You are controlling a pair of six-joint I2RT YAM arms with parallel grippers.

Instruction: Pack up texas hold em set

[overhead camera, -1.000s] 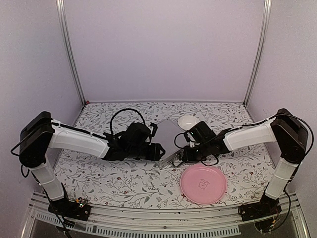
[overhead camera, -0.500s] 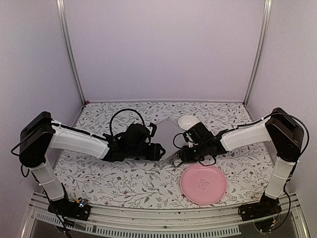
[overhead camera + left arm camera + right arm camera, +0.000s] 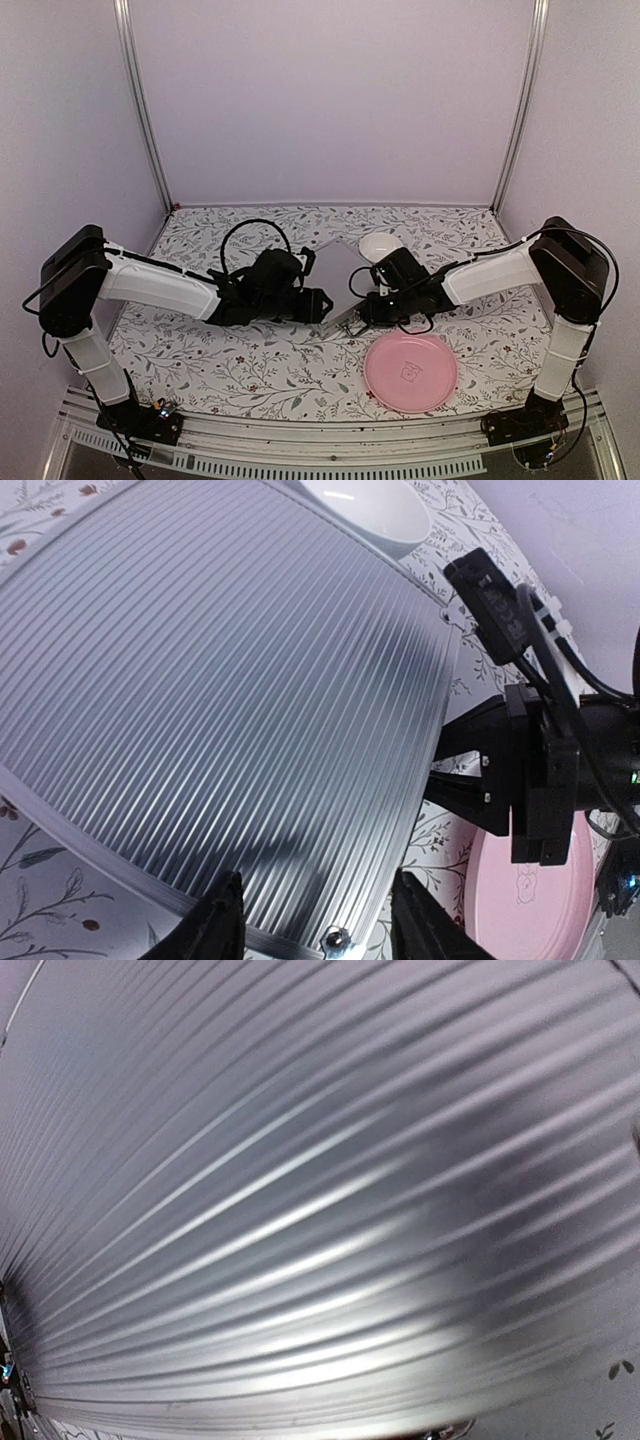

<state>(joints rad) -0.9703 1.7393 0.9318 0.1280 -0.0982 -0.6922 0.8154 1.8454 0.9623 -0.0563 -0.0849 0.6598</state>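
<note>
The texas hold em set is a silver ribbed case (image 3: 338,264) lying shut on the flowered table between my two arms. Its lid fills the left wrist view (image 3: 230,710) and the right wrist view (image 3: 300,1210). My left gripper (image 3: 322,305) hangs at the case's near corner, its fingers (image 3: 222,925) apart on either side of a corner rivet, holding nothing. My right gripper (image 3: 360,318) is shut and presses in at the case's right edge; its black body (image 3: 540,780) shows in the left wrist view, its tips hidden. Cards, chips and dice are out of view.
A pink plate (image 3: 410,370) lies right in front of the right gripper, also visible in the left wrist view (image 3: 530,900). A white bowl (image 3: 380,243) stands behind the case's far right corner (image 3: 365,510). Metal posts and walls close in the table.
The right arm's elbow and forearm have swung slightly left and back. Both grippers and the case stay almost where they were.
</note>
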